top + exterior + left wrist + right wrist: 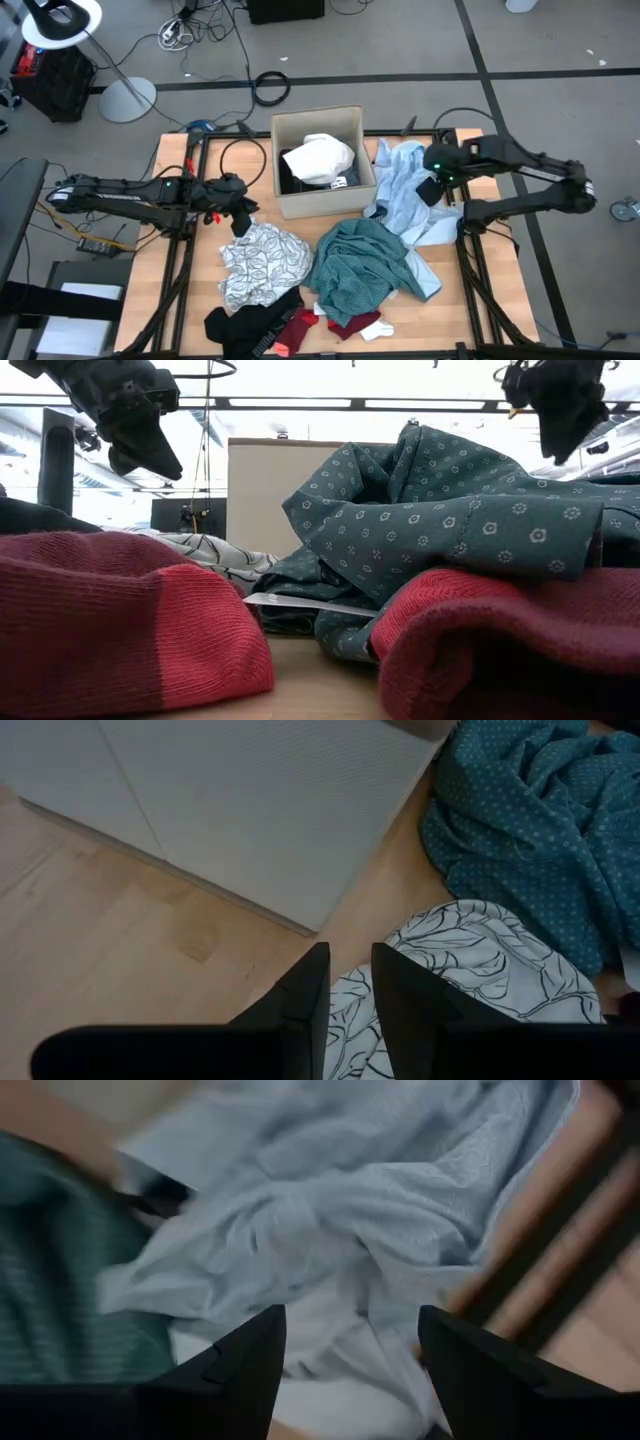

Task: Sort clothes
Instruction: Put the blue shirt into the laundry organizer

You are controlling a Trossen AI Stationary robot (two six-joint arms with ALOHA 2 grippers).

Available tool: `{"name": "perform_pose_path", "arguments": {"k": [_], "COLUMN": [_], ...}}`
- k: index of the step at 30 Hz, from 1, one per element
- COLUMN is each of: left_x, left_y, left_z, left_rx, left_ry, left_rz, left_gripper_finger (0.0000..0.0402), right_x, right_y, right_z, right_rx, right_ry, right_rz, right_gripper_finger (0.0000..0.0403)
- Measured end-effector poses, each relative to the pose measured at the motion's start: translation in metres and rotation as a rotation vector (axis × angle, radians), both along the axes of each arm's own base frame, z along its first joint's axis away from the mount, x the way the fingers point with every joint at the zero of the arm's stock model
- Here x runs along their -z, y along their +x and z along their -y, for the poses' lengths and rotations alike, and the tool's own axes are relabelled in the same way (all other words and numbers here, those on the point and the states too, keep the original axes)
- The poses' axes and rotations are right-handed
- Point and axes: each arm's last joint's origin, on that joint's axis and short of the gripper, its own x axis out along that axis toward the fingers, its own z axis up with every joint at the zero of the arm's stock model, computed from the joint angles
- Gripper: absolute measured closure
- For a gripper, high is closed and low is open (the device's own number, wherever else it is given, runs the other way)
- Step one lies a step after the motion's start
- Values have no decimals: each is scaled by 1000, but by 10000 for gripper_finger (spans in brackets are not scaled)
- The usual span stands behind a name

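Above the crumpled pale blue cotton shirt point(330, 1230), the right hand point(350, 1350) is hovering partly open; it should be gathering a thick central fold. Left hand point(347, 985) is waiting, narrow, empty.

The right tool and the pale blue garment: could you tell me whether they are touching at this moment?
No. In the right wrist view the right tool stands open over the pale blue garment, with a gap between them; the high view also places it above the cloth.
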Motion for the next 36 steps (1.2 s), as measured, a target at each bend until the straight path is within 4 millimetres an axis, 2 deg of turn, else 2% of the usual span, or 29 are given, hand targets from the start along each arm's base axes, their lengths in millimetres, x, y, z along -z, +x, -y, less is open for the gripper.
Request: {"name": "perform_pose_path", "arguments": {"k": [3,9,13,18,25,33,36], "left_x": [0,0,0,0,0,1,3], "left_y": [0,0,0,0,0,1,3], "left_z": [0,0,0,0,0,0,0], "left_rx": [0,-2,-3,-3,8,14,48], "left_ry": [0,-3,-3,-3,20,27,64], "left_rz": [0,0,-1,-1,-7,-14,-39], "left_gripper_finger": [319,319,319,319,319,319,319], "right_x": [8,16,20,36,69,128,136], "right_y": [10,31,37,36,31,41,43], "right_z": [7,21,27,24,17,20,21], "right_rx": [98,165,198,254,327,322,322], "right_ry": [30,8,4,67,105,108,102], "right_rz": [-61,-37,-41,-69,-42,18,31], "right_gripper_finger": [173,174,174,174,174,176,214]}}
